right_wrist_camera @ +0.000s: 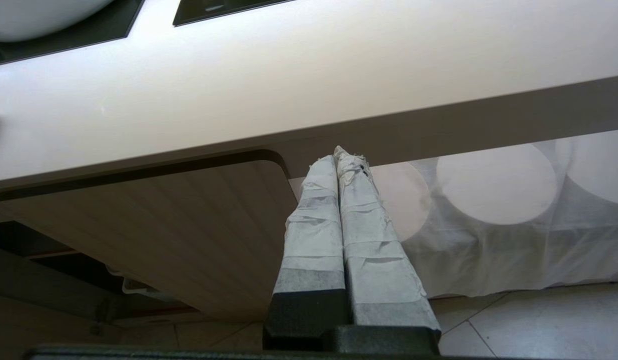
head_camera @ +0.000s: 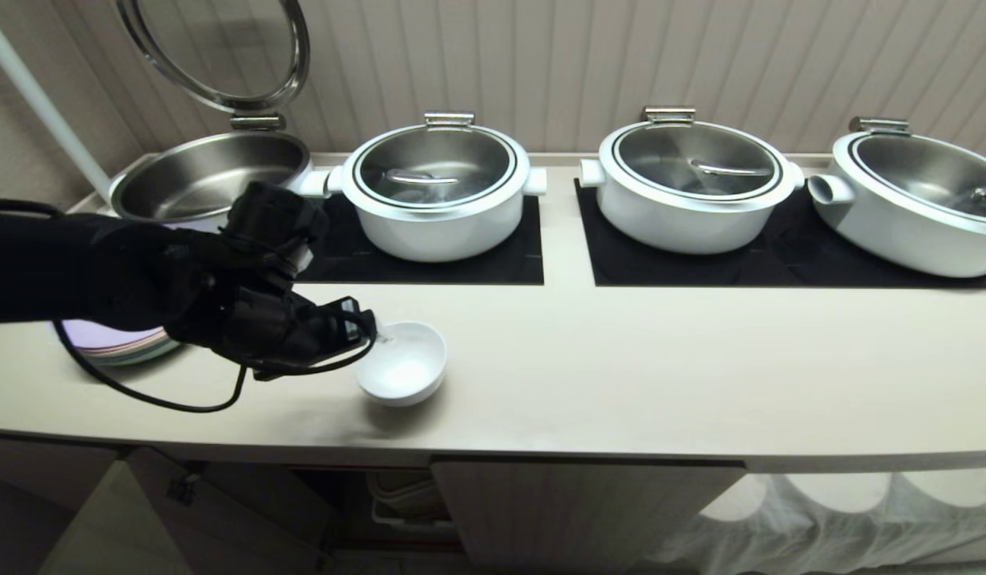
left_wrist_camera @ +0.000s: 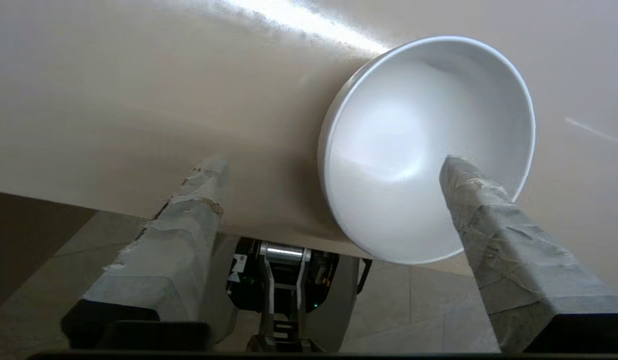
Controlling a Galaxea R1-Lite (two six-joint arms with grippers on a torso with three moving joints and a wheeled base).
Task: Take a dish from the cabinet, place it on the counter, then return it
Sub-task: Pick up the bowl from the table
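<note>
Below the counter's (head_camera: 620,383) near edge, the cabinet (head_camera: 572,511) is standing open at left. On the counter's near left, the bowl (head_camera: 402,363) is tilting; the left gripper (left_wrist_camera: 334,187) is spreading wide, one finger (left_wrist_camera: 481,210) over its rim. Parked low, the right gripper (right_wrist_camera: 343,162) is pressing closed.

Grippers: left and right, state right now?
Left gripper: open, one finger inside the white bowl on the counter, not clamped.
Right gripper: shut, empty, below the counter edge.
</note>
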